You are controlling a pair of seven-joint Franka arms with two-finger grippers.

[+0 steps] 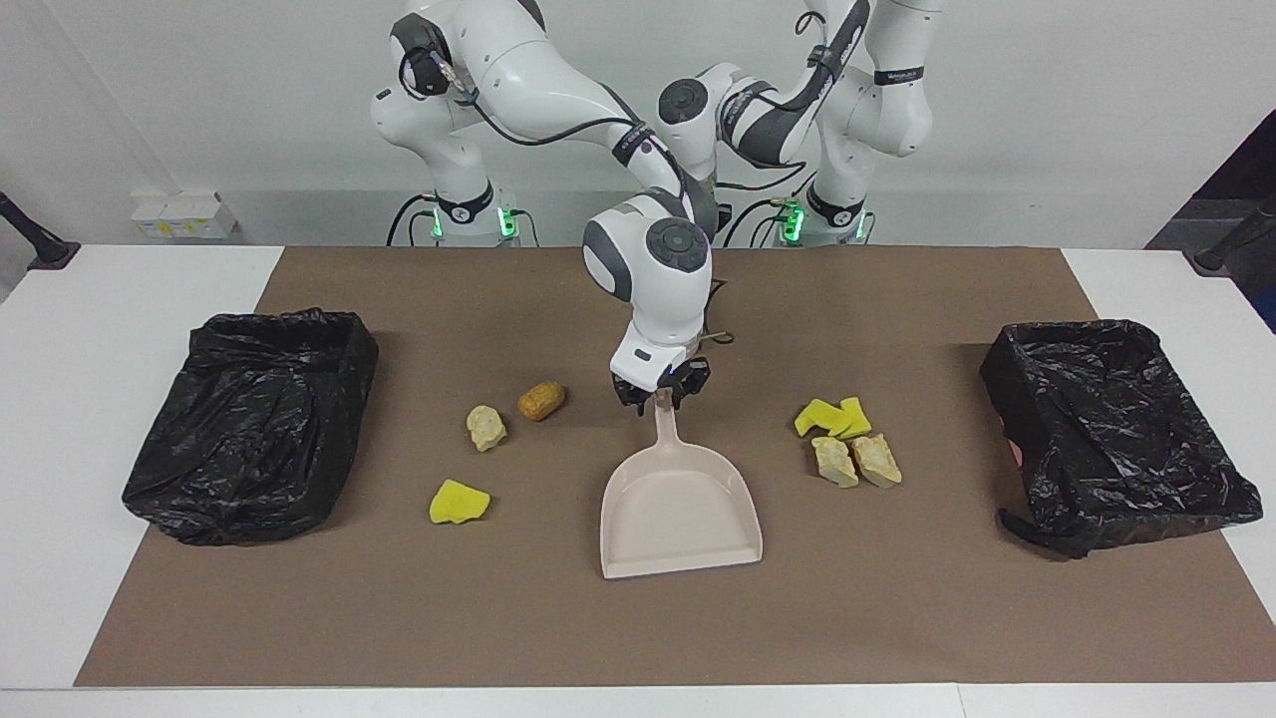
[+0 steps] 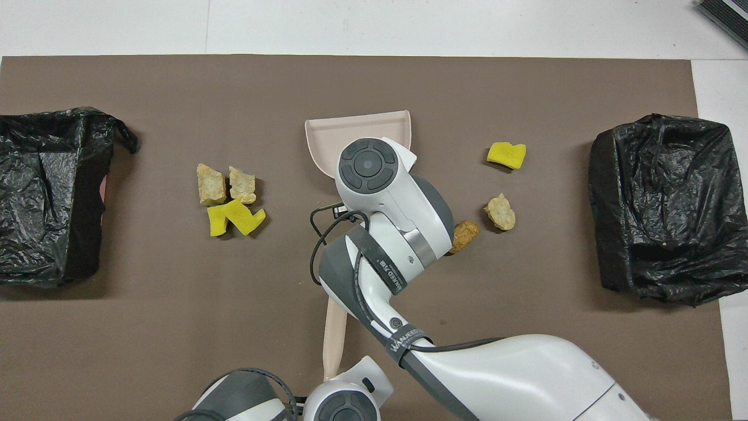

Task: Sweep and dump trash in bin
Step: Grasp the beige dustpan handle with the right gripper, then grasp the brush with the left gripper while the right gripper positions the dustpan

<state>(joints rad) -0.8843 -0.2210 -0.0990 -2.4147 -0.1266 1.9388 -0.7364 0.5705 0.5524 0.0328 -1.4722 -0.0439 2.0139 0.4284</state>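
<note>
With the unseen left gripper closed, seemingly on a stick (image 2: 335,333), the dustpan (image 1: 680,509) handle is met by the right gripper (image 1: 660,392), grip undeterminable; firm clamping is needed before trash (image 1: 835,461) is swept.

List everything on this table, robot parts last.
bins: two, black-bagged, one at each end of the mat
dustpan: one, beige, mid-mat, handle toward the robots
yellow sponge pieces: three; two touching toward the left arm's end, one toward the right arm's end
cream chunks: three; two side by side by the sponge pair, one toward the right arm's end
orange-brown lump: one, beside the lone cream chunk
mat: one, brown, on the white table
beige stick: one, by the robots' edge, end hidden under the arms
right gripper: at the dustpan handle's tip
left gripper: hidden by the right arm, shut
</note>
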